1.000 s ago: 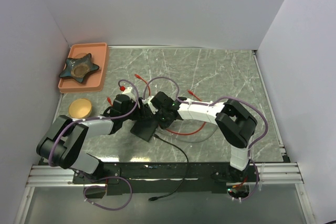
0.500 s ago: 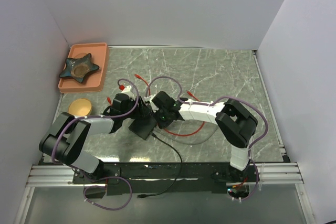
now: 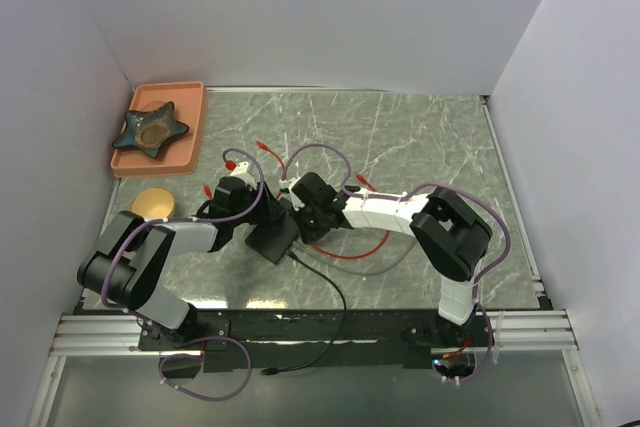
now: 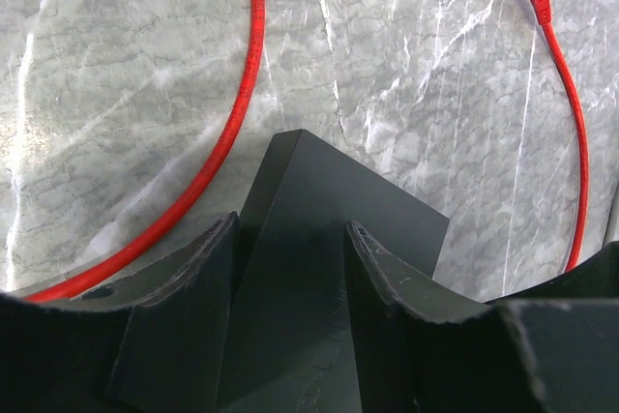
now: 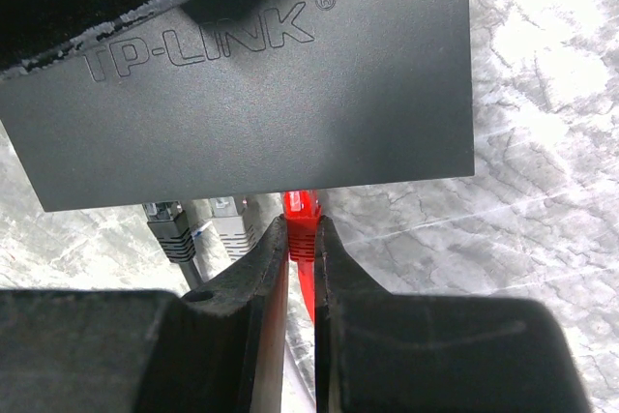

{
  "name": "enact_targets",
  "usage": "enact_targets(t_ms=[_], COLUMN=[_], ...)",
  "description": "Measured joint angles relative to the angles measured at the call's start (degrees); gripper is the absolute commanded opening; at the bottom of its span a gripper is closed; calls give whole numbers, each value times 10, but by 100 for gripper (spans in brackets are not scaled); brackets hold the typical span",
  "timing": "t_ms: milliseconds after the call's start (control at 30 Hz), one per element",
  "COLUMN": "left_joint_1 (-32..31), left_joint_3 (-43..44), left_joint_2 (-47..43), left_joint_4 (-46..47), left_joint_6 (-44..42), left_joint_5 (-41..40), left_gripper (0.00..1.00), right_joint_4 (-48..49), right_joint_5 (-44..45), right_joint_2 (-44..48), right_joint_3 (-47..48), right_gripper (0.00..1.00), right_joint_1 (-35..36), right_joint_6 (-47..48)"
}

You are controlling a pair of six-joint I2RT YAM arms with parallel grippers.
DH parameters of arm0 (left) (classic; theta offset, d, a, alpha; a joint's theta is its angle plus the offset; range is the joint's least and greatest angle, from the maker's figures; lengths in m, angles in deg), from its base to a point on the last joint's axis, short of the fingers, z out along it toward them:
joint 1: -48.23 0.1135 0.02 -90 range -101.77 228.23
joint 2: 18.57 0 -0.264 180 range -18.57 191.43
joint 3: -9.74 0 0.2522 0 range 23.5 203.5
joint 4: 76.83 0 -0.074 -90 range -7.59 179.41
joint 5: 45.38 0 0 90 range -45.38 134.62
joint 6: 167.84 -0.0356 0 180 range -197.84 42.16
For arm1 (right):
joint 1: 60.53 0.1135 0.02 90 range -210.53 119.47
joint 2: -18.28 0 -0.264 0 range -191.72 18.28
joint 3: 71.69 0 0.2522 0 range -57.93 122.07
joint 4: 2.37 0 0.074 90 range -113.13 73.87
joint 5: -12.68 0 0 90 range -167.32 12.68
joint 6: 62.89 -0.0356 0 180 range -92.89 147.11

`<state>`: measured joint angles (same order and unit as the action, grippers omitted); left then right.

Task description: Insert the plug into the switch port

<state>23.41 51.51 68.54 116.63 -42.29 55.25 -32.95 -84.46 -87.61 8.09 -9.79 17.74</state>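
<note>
The right gripper (image 5: 301, 239) has its fingers nipped in tight on a red plug (image 5: 302, 208), with the red lead running back between them. The plug's nose is right up against the near edge of the black TP-LINK switch (image 5: 290, 94). The switch port itself is on the face turned away from the camera, so I can't tell whether the plug is seated. Just to its left a grey plug (image 5: 228, 218) and a black plug (image 5: 166, 224) sit along the same edge.

The left gripper (image 4: 290, 229) is about half open, one finger (image 4: 184, 307) on either side of the switch body. I can't tell whether they actually clamp it. A red cable (image 4: 242, 94) curves across the marble table (image 4: 435, 74) beyond.

From above, the switch (image 3: 272, 239) lies between the two grippers, well apart from the orange tray (image 3: 195, 127) at the far left.
</note>
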Motion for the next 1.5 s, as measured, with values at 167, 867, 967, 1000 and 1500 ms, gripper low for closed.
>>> enact_targets(t_ms=[167,867,967,1000,1500], left_joint_1=[0,-1,-1,-1,-12], left_joint_3=[0,21,25,28,59], left_joint_2=[1,6,6,6,35], left_joint_4=[0,-35,-41,-43,-46], left_joint_6=[0,-1,-4,-5,-15], left_joint_5=[-2,-32,-41,-45,-57], left_gripper=[48,41,41,41,34], right_joint_4=[0,-5,-22,-27,-45], right_joint_5=[0,2,1,0,6], right_joint_2=[0,-8,-23,-28,-41], right_joint_3=[0,18,41,48,69], right_gripper=[0,0,0,0,0], right_joint_1=[0,-5,-6,-6,-12], right_joint_6=[0,2,3,3,2])
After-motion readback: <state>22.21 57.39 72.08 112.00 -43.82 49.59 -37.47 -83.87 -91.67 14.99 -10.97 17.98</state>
